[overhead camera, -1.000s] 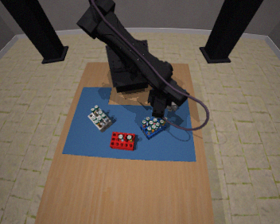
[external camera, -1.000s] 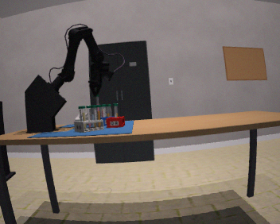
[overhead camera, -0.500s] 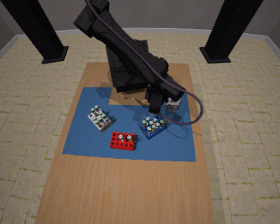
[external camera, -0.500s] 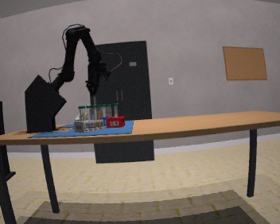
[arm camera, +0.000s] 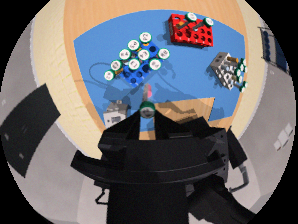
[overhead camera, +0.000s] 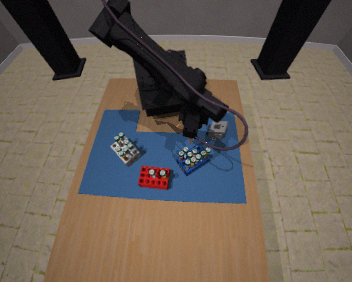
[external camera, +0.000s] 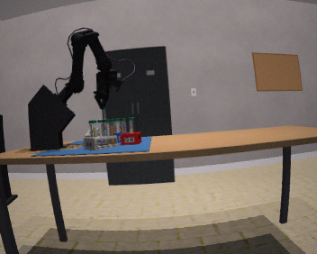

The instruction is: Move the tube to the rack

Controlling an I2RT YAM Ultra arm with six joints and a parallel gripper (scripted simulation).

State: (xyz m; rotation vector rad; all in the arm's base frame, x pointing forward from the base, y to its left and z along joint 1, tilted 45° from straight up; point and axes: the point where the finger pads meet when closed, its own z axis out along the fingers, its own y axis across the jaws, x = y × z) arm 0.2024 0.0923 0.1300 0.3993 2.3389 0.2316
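Note:
My gripper is shut on a tube with a pale cap and holds it upright, well above the bench and above the rear edge of the blue rack RA. RA holds several capped tubes. The white rack RB stands left of it on the mat with several tubes. The red rack QR lies between them toward the front and holds two tubes.
All racks stand on the blue bench mat. A small grey button box sits at the mat's rear right, near the gripper. The arm's dark base is behind the mat. A cable loops right of RA.

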